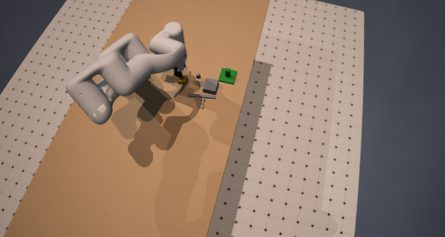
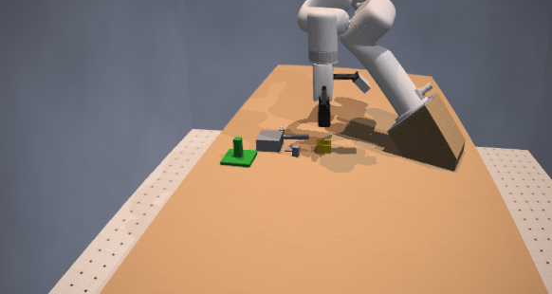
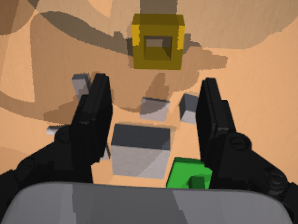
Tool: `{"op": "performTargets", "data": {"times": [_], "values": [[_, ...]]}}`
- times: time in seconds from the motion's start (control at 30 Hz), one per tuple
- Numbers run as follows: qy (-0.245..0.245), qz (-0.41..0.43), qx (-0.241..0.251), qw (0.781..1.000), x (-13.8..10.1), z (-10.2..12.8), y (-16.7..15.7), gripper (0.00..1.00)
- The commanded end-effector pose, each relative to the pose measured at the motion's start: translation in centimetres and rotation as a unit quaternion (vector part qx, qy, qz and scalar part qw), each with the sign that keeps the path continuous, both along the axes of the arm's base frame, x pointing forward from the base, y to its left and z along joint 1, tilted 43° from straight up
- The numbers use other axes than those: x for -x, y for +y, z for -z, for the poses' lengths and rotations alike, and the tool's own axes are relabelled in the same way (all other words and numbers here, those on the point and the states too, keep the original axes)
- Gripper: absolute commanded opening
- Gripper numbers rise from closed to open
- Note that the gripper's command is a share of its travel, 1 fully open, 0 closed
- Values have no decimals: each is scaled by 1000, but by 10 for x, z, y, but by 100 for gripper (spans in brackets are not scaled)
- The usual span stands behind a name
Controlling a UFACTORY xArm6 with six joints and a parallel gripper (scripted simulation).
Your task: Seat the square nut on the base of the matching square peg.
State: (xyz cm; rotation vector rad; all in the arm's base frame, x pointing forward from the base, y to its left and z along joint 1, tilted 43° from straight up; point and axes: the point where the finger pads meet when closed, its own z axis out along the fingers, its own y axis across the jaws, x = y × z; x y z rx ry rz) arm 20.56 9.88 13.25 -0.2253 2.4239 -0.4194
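The yellow square nut (image 1: 182, 79) lies flat on the wooden table top; it also shows in the exterior view (image 2: 323, 146) and the wrist view (image 3: 157, 42). The green base (image 1: 228, 76) with its upright green peg (image 2: 237, 146) stands to one side, beyond a grey block; its corner shows in the wrist view (image 3: 189, 175). My gripper (image 2: 323, 118) hangs above the table just beside the nut, pointing down. Its black fingers are open with nothing between them. The nut lies ahead of the fingertips, apart from them.
A grey block (image 2: 269, 140) sits between the nut and the green base. A thin grey bar (image 1: 201, 96) and small grey pieces (image 2: 294, 150) lie next to it. The arm's wooden mount (image 2: 429, 135) stands behind. Dotted white floor flanks the table.
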Motion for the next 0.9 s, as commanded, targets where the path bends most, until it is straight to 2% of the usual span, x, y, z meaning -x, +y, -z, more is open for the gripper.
{"op": "performTargets", "data": {"times": [0.0,0.87], "values": [[-1,-4,1,1000,0,-1,1,60],[-3,-9,3,1000,0,-1,2,60]]}}
